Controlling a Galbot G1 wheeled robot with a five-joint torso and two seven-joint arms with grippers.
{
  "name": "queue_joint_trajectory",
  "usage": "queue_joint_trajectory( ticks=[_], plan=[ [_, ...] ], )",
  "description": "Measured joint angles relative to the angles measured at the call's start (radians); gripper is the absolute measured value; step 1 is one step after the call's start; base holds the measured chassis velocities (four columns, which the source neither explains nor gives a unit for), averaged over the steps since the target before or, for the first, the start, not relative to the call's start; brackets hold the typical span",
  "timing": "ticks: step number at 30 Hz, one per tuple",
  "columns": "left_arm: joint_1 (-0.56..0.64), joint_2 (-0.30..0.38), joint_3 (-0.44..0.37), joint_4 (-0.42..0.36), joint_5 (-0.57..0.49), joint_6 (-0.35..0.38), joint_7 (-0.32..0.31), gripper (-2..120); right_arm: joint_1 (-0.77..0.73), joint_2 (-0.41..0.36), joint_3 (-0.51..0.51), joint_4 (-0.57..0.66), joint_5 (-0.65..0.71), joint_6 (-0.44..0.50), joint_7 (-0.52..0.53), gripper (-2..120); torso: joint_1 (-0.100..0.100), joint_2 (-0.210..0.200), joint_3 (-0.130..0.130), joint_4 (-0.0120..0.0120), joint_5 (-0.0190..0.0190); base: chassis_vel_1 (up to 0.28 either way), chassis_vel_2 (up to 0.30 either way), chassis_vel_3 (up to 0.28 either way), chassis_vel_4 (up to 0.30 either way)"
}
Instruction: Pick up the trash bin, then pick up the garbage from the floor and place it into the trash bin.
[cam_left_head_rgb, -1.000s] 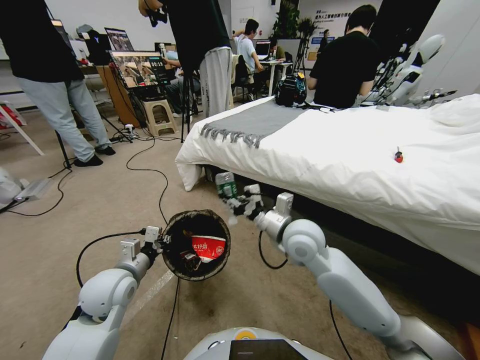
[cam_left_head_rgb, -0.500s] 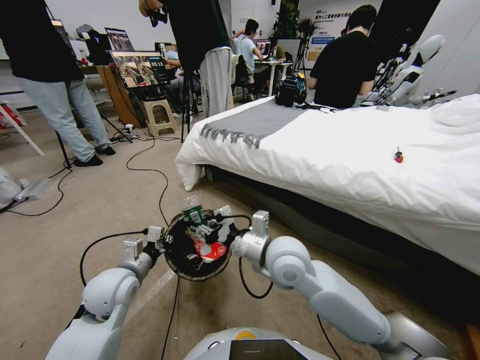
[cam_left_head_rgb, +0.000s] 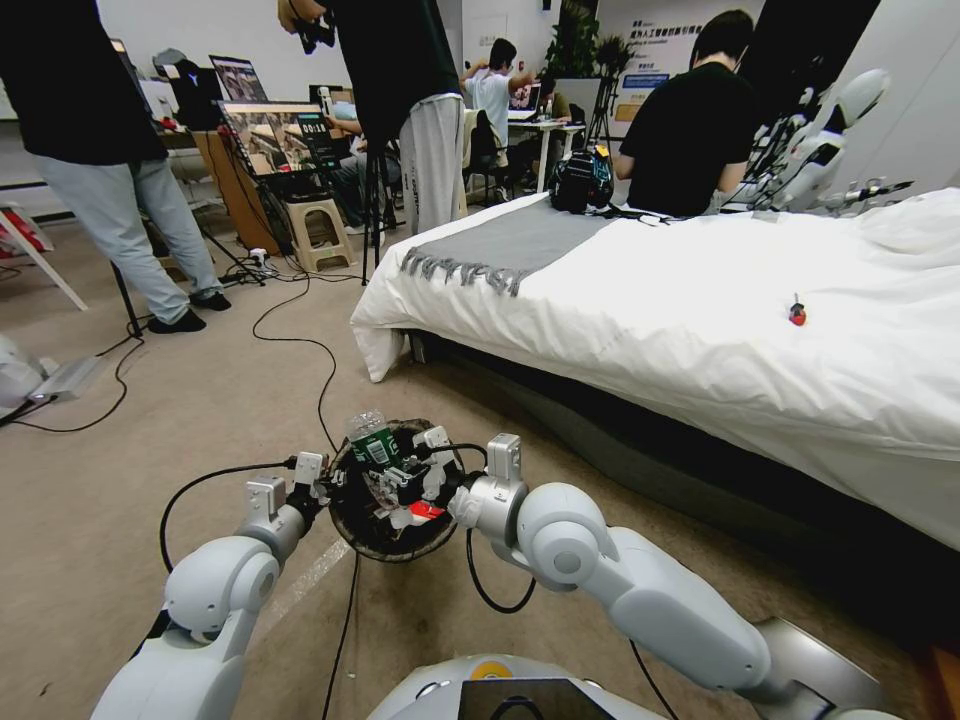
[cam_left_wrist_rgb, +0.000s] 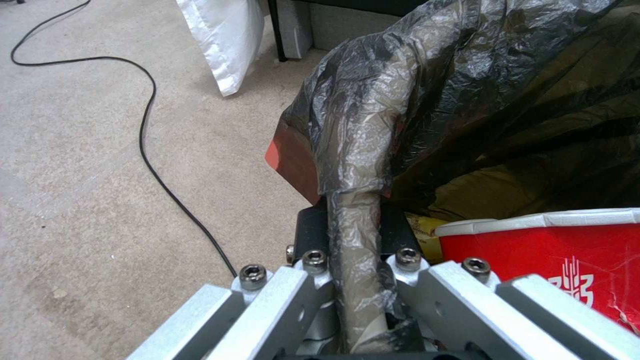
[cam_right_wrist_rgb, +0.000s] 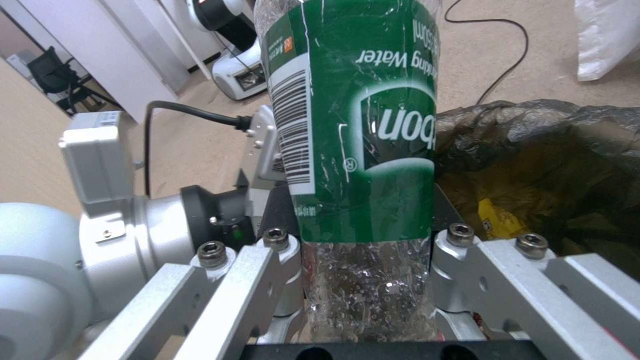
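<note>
Beige carpet (cam_left_head_rgb: 200, 400) covered the floor beside a white-sheeted bed (cam_left_head_rgb: 700, 310), with loose black cables (cam_left_head_rgb: 300, 345) trailing across it. At this moment the left gripper (cam_left_wrist_rgb: 353, 280) had its jaws clamped on the bag-wrapped rim of the trash bin (cam_left_head_rgb: 360, 525), holding the bin off the floor in front of the robot. The right gripper (cam_right_wrist_rgb: 367, 250) had its jaws pinched on the clear lower body of the green-labelled plastic bottle (cam_left_head_rgb: 370, 440), which sat over the bin mouth at the rim nearest the left gripper. A red-and-white paper cup (cam_left_wrist_rgb: 553, 255) and a yellow wrapper (cam_right_wrist_rgb: 497, 217) lay inside the bin. Judged hazards: the bottle stood close to the rim, so release at this position could let it strike the edge and tip out onto the carpet. The thin bottle wall could buckle and slip under jaw pressure. The single-sided rim grip could let the bin tilt or the bag liner slide when the bottle landed. Contact between the two grippers also appeared possible
</note>
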Motion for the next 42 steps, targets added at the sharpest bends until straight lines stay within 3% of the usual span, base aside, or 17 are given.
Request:
queue_joint_trajectory(
  ticks=[6,9,13,16,24,39,42],
  plan=[
    [0.000,0.000,0.000,0.000,0.000,0.000,0.000,1,0.003,0.008,-0.004,-0.017,-0.022,0.001,0.010,30,0.000,0.000,0.000,0.0000,0.0000,0.000,0.000,0.000,0.000],
    [0.001,-0.002,0.000,-0.001,0.000,0.000,0.001,1,0.003,0.014,-0.002,-0.022,-0.029,0.001,0.012,44,0.000,0.000,0.000,0.0000,0.0001,0.000,0.000,0.000,0.000],
    [0.001,-0.003,0.001,-0.001,0.001,0.001,0.001,1,0.004,0.016,0.000,-0.025,-0.032,0.002,0.013,52,0.000,0.000,0.000,0.0000,0.0001,0.000,0.000,0.000,0.000],
    [0.000,-0.003,0.001,-0.001,0.001,0.001,0.001,1,0.002,0.021,0.002,-0.028,-0.037,0.002,0.013,69,0.000,0.000,0.000,0.0000,0.0001,0.000,0.000,0.000,0.000],
    [0.002,-0.005,0.001,-0.001,0.002,0.001,0.001,1,0.001,0.027,0.015,-0.036,-0.041,0.003,0.015,96,0.000,0.000,0.000,0.0000,0.0001,0.000,0.000,0.000,0.000],
    [0.008,-0.010,0.000,-0.006,0.006,0.003,0.001,1,-0.016,0.018,0.089,-0.035,-0.052,0.011,0.017,100,0.000,0.000,0.000,0.0001,0.0001,0.000,0.000,0.000,0.000],
    [0.003,-0.018,-0.003,0.000,0.007,0.003,0.001,1,-0.041,-0.021,0.146,-0.032,-0.121,0.062,0.026,100,0.000,0.000,0.000,0.0000,0.0002,0.000,0.000,0.000,0.000]
  ],
)
